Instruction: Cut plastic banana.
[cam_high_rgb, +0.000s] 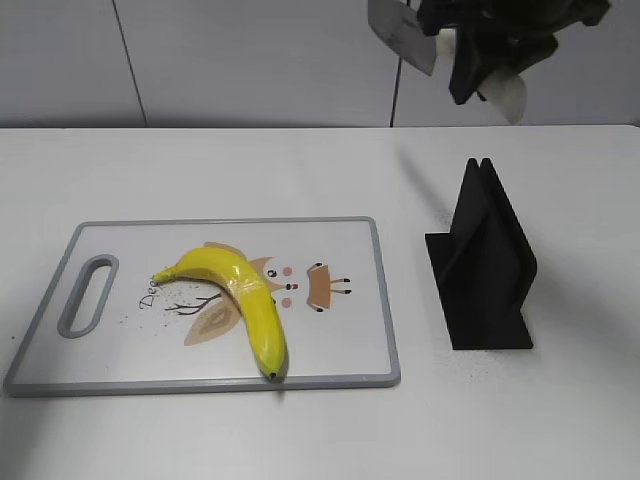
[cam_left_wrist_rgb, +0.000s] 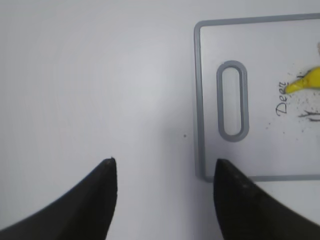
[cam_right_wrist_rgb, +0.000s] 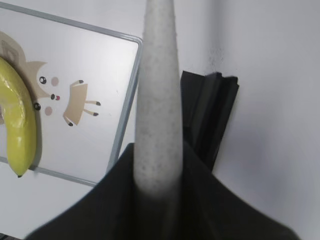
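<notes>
While the plastic banana (cam_high_rgb: 243, 301) lies curved on the white cutting board (cam_high_rgb: 340, 345), its greenish stem points toward the board's handle slot (cam_high_rgb: 88, 294) and its dark tip sits just at the near grey rim. A faint seam crosses its middle, over the printed cartoon animal (cam_high_rgb: 300, 285) on the board. The board rests flat on the white table (cam_high_rgb: 300, 170), on the left half of the exterior view.

Up at the top right of that view, the right gripper (cam_high_rgb: 478, 60) hangs well above the table, clenched around the handle of a knife (cam_high_rgb: 403, 35) whose grey blade juts out to the left. From the right wrist camera, the knife (cam_right_wrist_rgb: 159, 100) runs straight up the picture as a speckled grey strip held between the dark fingers (cam_right_wrist_rgb: 107, 200), with the banana (cam_right_wrist_rgb: 20, 130) and the board's right edge (cam_right_wrist_rgb: 125, 105) to its left far below.

A black knife stand (cam_high_rgb: 485, 265) sits on the table just right of the board, apart from it, with a slot along its top.

The left gripper (cam_left_wrist_rgb: 165, 200) hovers over bare table beside the board's handle end, its two dark fingertips (cam_left_wrist_rgb: 102, 200) spread wide with nothing between them. Only the banana's stem end (cam_left_wrist_rgb: 305, 82) shows in that view, at the right edge near printed lettering.
</notes>
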